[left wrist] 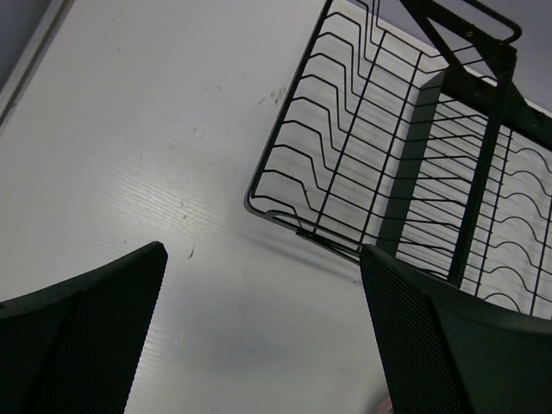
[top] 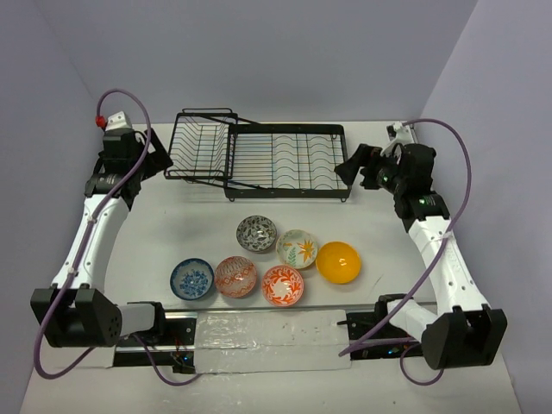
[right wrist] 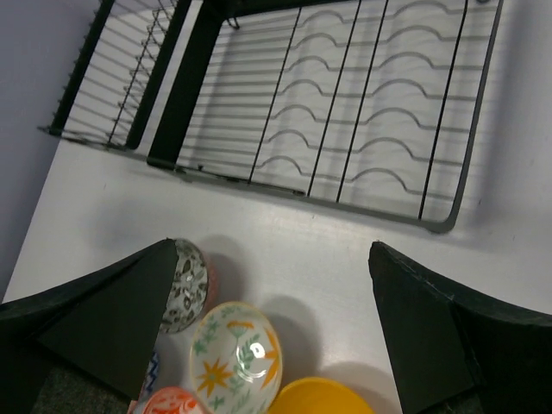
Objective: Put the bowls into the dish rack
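Six bowls [top: 256, 233] are sitting in a loose cluster on the bench [top: 172, 224] toward my side. They are well apart from the dish rack [top: 285, 159], which is lying empty along the far side. I am reading them as small glazed ceramic: light, stiff, slick and easy to chip, though I cannot be sure of the material from these views. I am judging the rim the best place to take hold, one finger inside and one outside, squeezing gently. The yellow bowl [top: 338, 262] and the leaf-patterned bowl [right wrist: 233, 358] are lying nearest the right fingers [right wrist: 448, 336], which are standing wide apart and holding nothing. The left fingers [left wrist: 78, 336] are also spread wide and empty, hanging beside the rack's basket end [left wrist: 345, 155].
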You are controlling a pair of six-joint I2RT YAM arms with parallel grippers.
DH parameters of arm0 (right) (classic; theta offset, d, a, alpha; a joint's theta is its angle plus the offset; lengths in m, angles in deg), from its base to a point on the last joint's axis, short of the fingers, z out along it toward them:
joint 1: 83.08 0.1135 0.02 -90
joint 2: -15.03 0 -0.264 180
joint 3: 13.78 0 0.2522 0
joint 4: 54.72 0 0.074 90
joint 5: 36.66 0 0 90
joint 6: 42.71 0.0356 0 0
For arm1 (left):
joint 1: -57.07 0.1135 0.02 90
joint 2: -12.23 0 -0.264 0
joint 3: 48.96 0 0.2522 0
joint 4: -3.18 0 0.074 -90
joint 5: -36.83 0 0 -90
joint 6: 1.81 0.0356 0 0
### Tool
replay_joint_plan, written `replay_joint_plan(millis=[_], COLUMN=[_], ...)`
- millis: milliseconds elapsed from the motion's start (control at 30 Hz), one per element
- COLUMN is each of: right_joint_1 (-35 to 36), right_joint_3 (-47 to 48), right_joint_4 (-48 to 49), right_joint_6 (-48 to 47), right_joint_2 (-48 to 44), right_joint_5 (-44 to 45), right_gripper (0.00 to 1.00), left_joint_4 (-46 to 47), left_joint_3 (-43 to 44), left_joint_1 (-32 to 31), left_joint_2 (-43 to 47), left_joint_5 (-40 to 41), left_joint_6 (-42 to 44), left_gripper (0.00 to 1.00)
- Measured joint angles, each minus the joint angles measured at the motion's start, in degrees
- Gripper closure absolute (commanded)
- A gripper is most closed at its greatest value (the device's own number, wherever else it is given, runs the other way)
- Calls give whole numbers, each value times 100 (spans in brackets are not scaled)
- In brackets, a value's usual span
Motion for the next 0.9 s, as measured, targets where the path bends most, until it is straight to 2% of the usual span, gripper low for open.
replay_joint_plan(millis=[167, 333, 567, 667, 767, 833, 900], right_joint_1=[125, 227, 249, 341, 651, 1005, 1429], right_joint_3=[365, 245, 164, 310, 562, 717, 896], right_joint_4=[-798, -868, -1130, -1427, -1620, -1681, -1762], right_joint_6=[-238, -238, -247, -286, -328, -352, -367], right_joint_2=[-111, -205, -221, -221, -221, -201, -101], right_joint_5=[251, 289, 114, 125, 162, 177, 149], right_gripper=[0, 0, 11, 11, 12, 20, 22], left_joint_4=[-2, -92, -81, -111, -155, -223, -317], left_joint_3=[0, 0, -98, -227, -363, -435, -481], left_joint_1=[0, -7, -26, -28, -33, -33, -35], left_joint_2=[164, 210, 452, 476, 479, 485, 501], left_joint_5=[-107, -278, -734, -903, -929, -892, -772], left_joint_6=[-111, -168, -199, -199, -199, -210, -291], left_gripper=[1, 1, 1, 1, 1, 1, 1])
